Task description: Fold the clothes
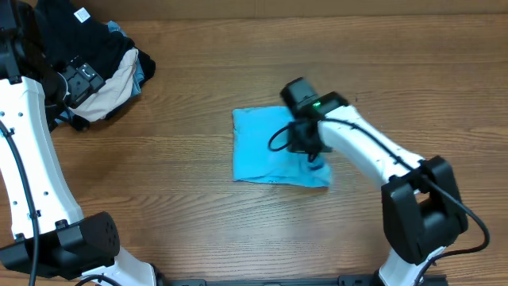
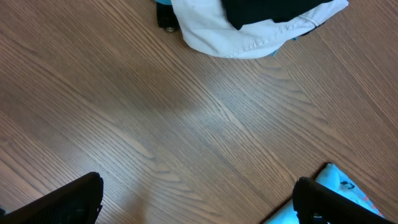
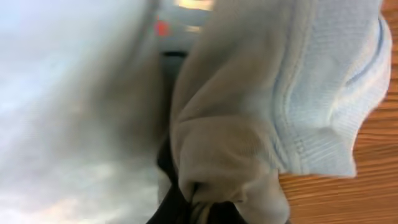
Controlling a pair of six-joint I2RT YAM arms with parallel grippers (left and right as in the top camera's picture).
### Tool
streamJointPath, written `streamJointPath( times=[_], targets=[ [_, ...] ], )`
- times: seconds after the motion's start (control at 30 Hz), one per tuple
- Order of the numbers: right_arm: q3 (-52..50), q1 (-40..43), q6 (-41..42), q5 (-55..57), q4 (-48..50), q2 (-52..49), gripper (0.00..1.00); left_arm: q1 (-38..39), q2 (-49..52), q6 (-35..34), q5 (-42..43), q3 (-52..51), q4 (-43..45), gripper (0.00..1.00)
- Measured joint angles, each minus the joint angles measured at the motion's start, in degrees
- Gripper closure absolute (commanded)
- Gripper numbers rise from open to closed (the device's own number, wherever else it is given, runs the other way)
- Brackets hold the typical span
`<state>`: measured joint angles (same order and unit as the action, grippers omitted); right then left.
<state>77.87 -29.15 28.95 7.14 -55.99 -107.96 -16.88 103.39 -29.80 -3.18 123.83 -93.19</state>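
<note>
t-shirt (image 1: 258, 151) bunched in clamped right claw (image 1: 311, 159) (left claw (image 2: 199, 194) gaping).

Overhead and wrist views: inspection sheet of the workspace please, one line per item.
Surface: wood-grain table, no stains seen.
Job's things: light blue T-shirt, folded to a rough square at mid-table, cloth bunched at one corner.
Clutter: pile of garments, black, cream and blue, at the far left corner.
Grippers: right gripper shut on the T-shirt's near right corner; left gripper open, holding nothing, over bare wood beside the pile.
Cables: black cable loop at the right wrist, hanging over the shirt; black cable running along the left arm.
Surroundings: nothing seen.
</note>
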Motion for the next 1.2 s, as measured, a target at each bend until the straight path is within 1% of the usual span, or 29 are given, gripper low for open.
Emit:
streamJointPath(
  times=[0.13,0.27,0.37,0.4,0.43,0.67,0.87,1.03,1.2],
  targets=[
    [0.0,-4.6,4.8,3.7,0.2,0.0,0.96,0.0,0.0,0.0,0.0,0.0,0.0,0.0],
    [1.2,-3.5,7.3,6.4,-4.6,0.0,0.96,0.0,0.0,0.0,0.0,0.0,0.0,0.0],
    [6.9,-2.2,7.8,7.0,-8.8,0.0,0.96,0.0,0.0,0.0,0.0,0.0,0.1,0.0],
    [10.7,-2.3,8.0,7.3,-9.5,0.0,0.96,0.0,0.0,0.0,0.0,0.0,0.1,0.0],
    [12.3,-2.5,7.9,7.2,-9.7,0.0,0.96,0.0,0.0,0.0,0.0,0.0,0.2,0.0],
    [13.7,-4.2,8.3,7.3,-4.5,0.0,0.96,0.0,0.0,0.0,0.0,0.0,0.2,0.0],
    [13.7,-10.2,8.3,7.0,-1.8,-0.2,0.93,0.0,0.0,0.0,0.0,0.0,0.2,0.0],
    [13.7,-12.5,8.9,4.0,-0.2,-6.1,0.93,0.0,0.0,0.0,0.0,0.0,0.1,0.0],
    [13.7,-15.4,10.3,2.7,2.9,-6.9,0.92,0.0,0.0,0.0,0.0,0.0,0.2,0.0]
  ],
)
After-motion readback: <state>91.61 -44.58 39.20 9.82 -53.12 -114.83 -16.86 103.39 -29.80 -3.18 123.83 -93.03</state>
